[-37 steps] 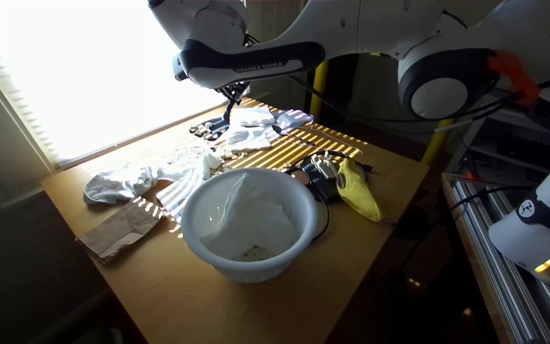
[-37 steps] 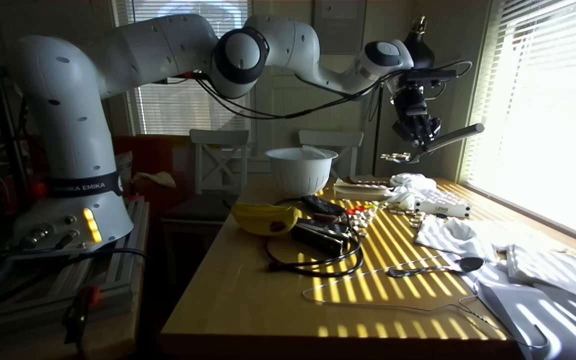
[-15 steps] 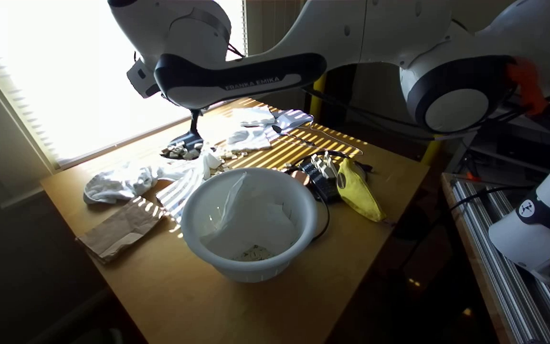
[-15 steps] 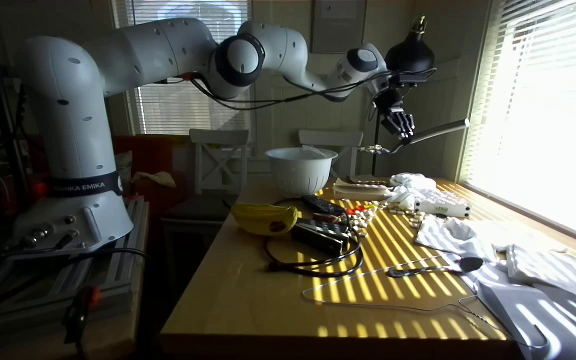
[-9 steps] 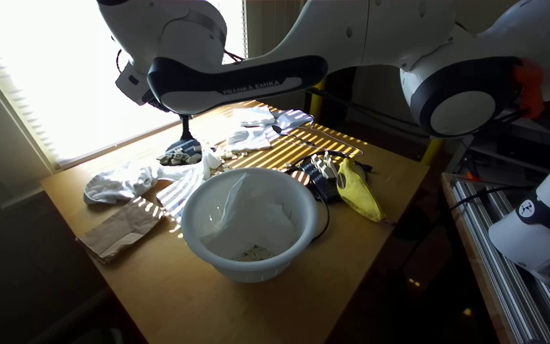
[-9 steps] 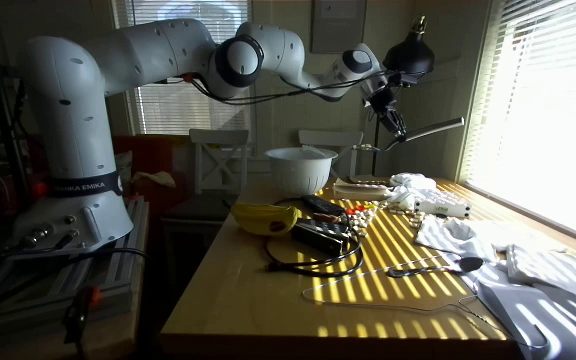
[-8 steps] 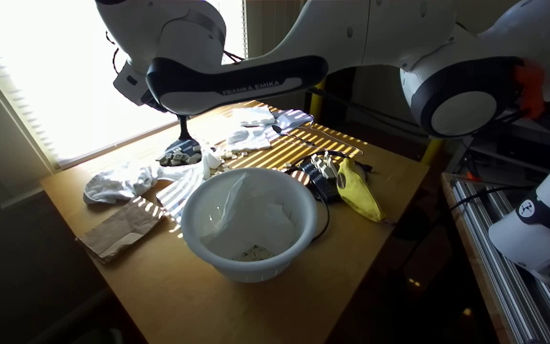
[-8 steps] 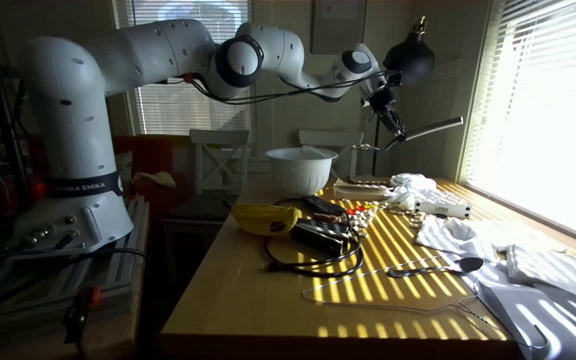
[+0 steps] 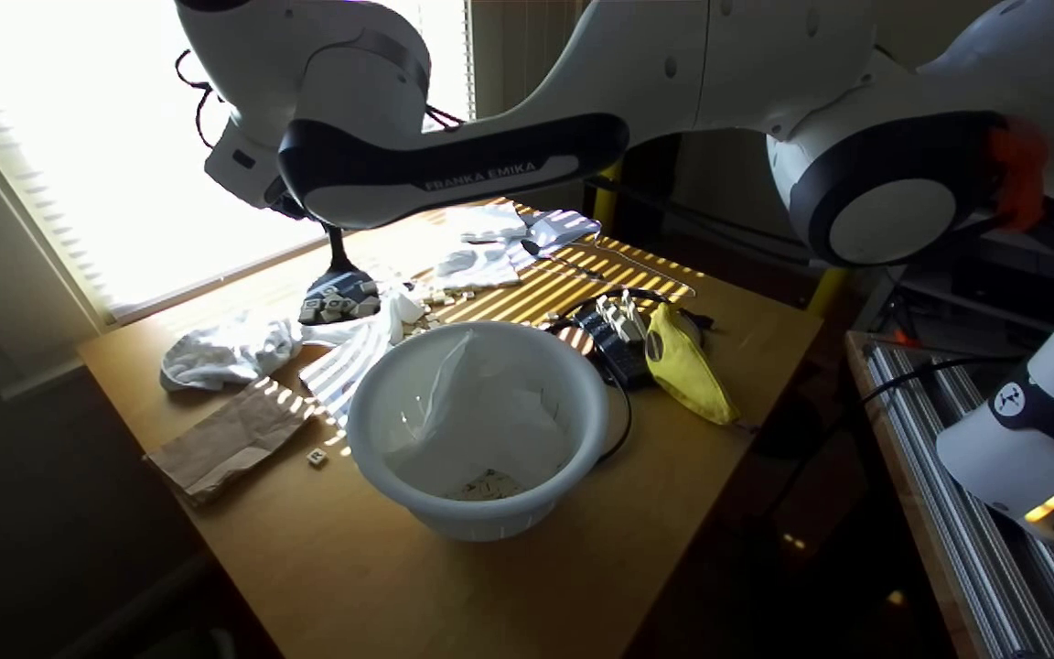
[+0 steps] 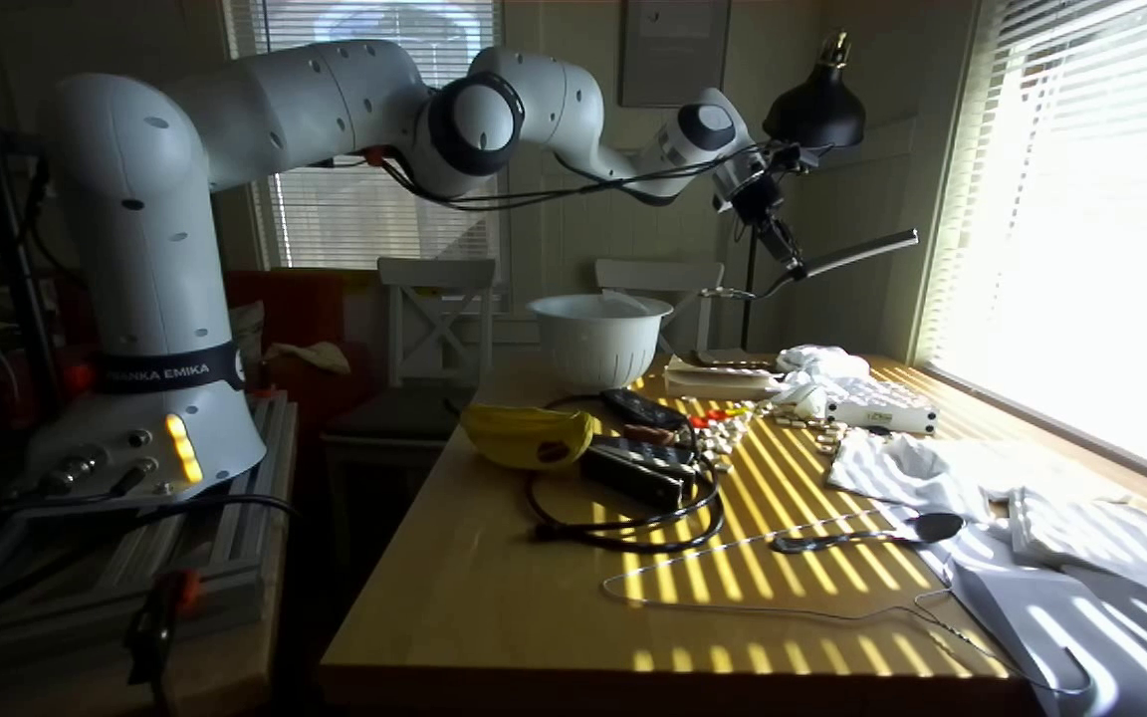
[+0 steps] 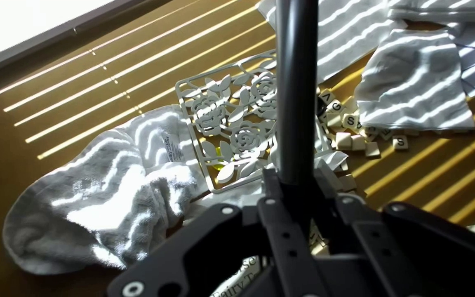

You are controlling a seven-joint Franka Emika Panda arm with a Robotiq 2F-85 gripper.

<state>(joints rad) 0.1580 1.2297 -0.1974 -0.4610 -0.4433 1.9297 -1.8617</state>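
Note:
My gripper [image 11: 297,181] is shut on a long-handled kitchen tool, its fingers on either side of the dark neck. The grey handle [image 10: 862,251] slants up toward the window; in the wrist view it rises between the fingers. The tool's dark, flat head [image 9: 355,277] carries several letter tiles [image 9: 335,304] and hangs above the table, apart from the white bowl [image 10: 598,344]. Inside the bowl, in an exterior view, lie a white sheet and small pieces at the bottom. A single tile marked R [image 9: 317,458] shows between the paper bag [image 9: 230,435] and the bowl.
Below the gripper lie a white floral trivet [image 11: 245,138], a crumpled white cloth [image 11: 97,202] and loose tiles [image 11: 400,142]. A yellow banana-shaped pouch [image 10: 524,436], a black box [image 10: 633,473] and cables sit beside the bowl. A black lamp [image 10: 817,105] stands behind the wrist.
Over the earlier frames the arm has carried the tool away from the window toward the bowl's side, with the wrist tilting; lately it moves only slightly. The R tile has newly appeared.

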